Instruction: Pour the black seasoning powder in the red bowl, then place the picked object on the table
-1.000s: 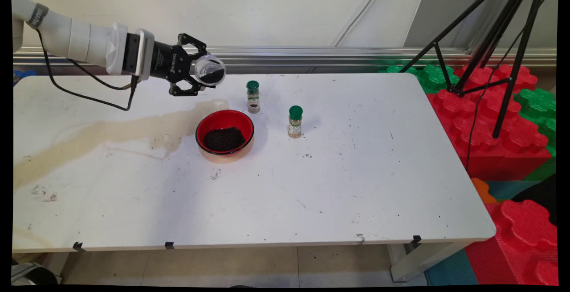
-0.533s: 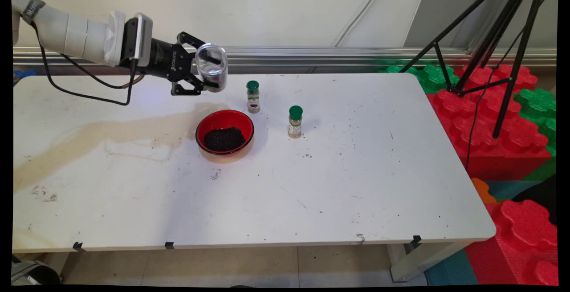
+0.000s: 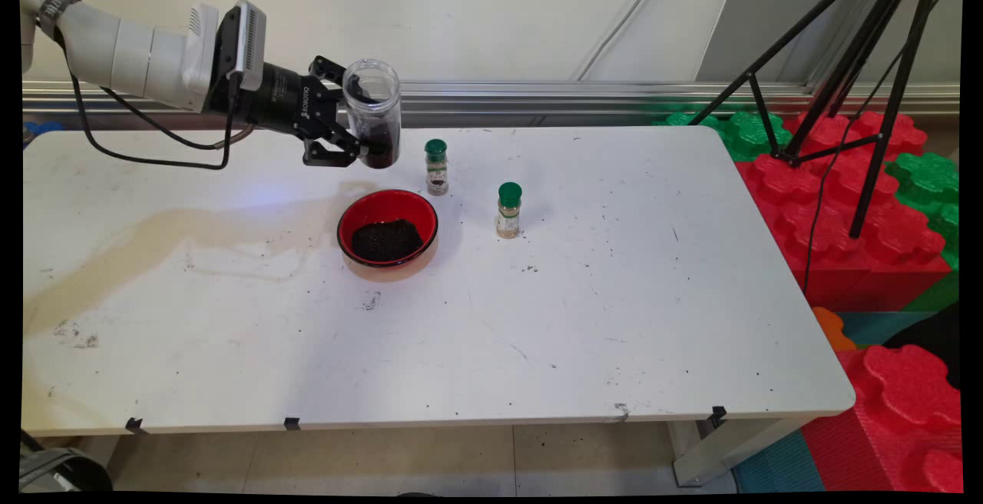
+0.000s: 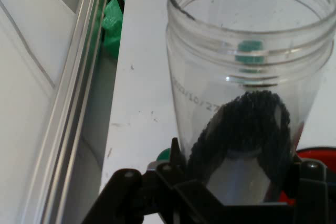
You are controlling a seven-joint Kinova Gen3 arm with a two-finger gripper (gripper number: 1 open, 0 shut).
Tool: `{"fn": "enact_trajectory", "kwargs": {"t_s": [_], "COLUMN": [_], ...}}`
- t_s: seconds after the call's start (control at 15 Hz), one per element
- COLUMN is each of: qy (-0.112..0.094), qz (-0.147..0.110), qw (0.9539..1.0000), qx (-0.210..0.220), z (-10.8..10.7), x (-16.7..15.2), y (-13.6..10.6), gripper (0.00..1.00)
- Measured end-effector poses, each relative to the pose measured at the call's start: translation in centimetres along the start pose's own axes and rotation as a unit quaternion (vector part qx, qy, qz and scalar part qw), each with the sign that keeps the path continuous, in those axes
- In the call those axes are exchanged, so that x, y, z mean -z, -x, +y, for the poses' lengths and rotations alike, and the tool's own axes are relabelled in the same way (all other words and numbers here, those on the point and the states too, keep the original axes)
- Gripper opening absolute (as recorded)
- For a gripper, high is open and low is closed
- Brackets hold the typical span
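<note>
My gripper is shut on a clear plastic jar, held nearly upright above the table's far left part, mouth up. Dark grains lie in the jar's lower part. In the hand view the jar fills the picture's right half, with the dark grains at its bottom between my fingers. Below and slightly nearer stands a red bowl with a heap of the same dark grains. Right of the jar stands a small green-capped spice bottle, and a second green-capped bottle is farther right.
A brownish shadow of the arm runs across the table's left half. A black tripod and red and green foam blocks stand off the table's right edge. A metal rail runs along the wall behind.
The jar has turned from lying on its side, mouth toward the camera, to nearly upright. The hand rose slightly and the grains settled to the jar's bottom.
</note>
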Motion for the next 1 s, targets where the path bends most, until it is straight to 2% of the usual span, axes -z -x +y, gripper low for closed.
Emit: {"fn": "enact_trajectory", "kwargs": {"t_s": [0.27,0.6,1.0], "qy": [0.010,0.027,0.057], "qz": [0.008,0.016,0.023], "qw": [0.9988,0.9951,0.9889], "qx": [0.047,0.093,0.135], "z": [0.2,1.1,3.4], "x": [-0.2,-0.4,-0.5], "y": [-0.5,-1.1,-1.6], "gripper": [0.00,0.00,0.00]}}
